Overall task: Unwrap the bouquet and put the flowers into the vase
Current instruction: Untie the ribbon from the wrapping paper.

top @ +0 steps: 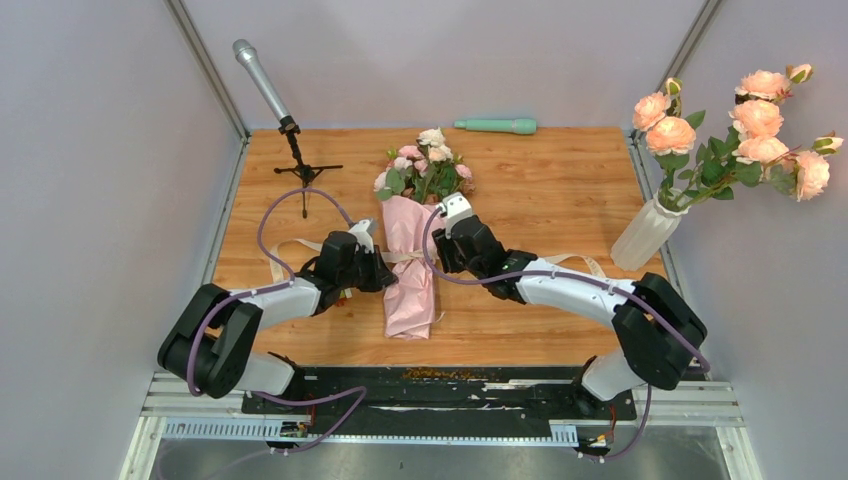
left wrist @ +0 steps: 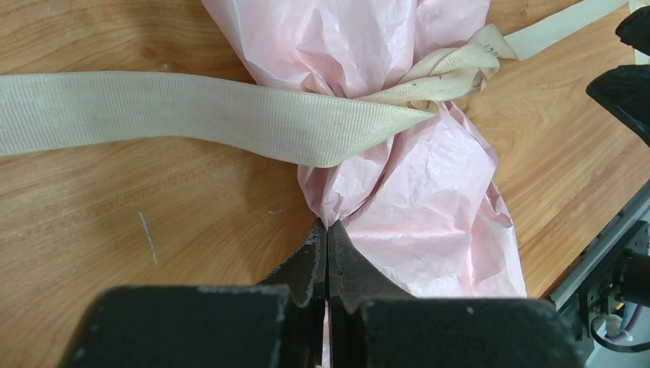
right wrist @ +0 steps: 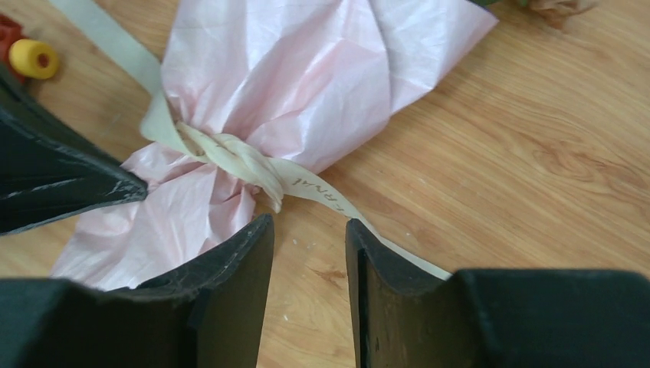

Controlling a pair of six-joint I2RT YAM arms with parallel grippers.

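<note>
**Knot not yet undone on the bouquet**

The bouquet (top: pixel 410 260) lies in the middle of the tabletop (top: pixel 560 190), blooms toward the far edge, with a ribbon (left wrist: pixel 192 107) knotted round its waist. The left gripper (left wrist: pixel 326 238) has its jaws together at the paper's (right wrist: pixel 306 69) edge; whether a fold is caught I cannot tell. The right gripper (right wrist: pixel 309 253) stands with jaws apart beside a ribbon tail. The paper looks thin and easily torn, so the flat, tough tail seems the safer hold.

You will find the bouquet (top: pixel 410 285) at the centre of the table (top: pixel 560 200), flowers (top: pixel 425 170) pointing toward the far edge. The vase (top: pixel 645 235) stands right, the microphone stand (top: pixel 300 168) far left.
</note>
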